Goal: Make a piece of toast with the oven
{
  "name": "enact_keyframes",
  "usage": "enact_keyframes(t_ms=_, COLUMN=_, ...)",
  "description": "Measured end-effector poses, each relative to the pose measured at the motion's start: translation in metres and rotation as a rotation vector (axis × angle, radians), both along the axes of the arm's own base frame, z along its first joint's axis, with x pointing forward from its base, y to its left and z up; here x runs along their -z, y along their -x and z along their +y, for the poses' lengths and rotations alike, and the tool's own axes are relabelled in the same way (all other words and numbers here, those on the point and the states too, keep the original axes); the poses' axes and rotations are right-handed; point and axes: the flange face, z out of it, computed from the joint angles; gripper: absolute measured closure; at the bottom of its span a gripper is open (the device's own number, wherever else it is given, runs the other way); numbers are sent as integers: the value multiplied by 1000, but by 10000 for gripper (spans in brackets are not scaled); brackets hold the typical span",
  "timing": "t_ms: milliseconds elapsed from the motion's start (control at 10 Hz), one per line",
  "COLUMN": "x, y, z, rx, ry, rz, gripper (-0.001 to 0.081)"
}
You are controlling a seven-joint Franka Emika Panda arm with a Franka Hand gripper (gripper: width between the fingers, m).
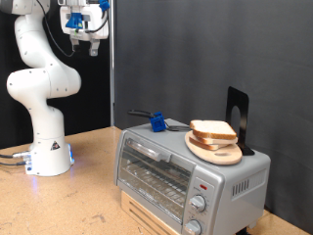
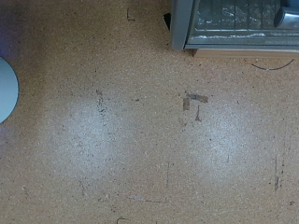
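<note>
The white arm's gripper (image 1: 86, 44) hangs high at the exterior view's top left, far from everything; its jaws are spread. Two pale bread slices lie stacked on a round wooden plate (image 1: 217, 150) atop the silver-grey toaster oven (image 1: 186, 171), door closed, on the wooden table (image 1: 59, 201). Judging by this, no step has begun; reaching the oven calls for a long descent rightward.
</note>
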Motion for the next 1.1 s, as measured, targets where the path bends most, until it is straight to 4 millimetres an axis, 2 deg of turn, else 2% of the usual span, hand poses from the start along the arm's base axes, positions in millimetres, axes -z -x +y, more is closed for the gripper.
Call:
enact_keyframes(t_ms=300, x=5, y=5, z=-4, rx=-337, ry=118, rz=79, gripper=-2)
enact_keyframes(t_ms=500, x=13, y=1, z=-8, rx=-530, ry=196, rz=153, gripper=-2)
enact_keyframes(t_ms=600, x=12, y=1, z=-8, rx=-494, ry=184, rz=142, gripper=-2)
enact_keyframes(t_ms=900, x=3, y=-7, z=2, rx=-814, ry=218, rz=-29, gripper=-2)
enact_keyframes(t_ms=1100, x=8, y=-33, z=1, rx=-988, ry=349, rz=-180, gripper=-2)
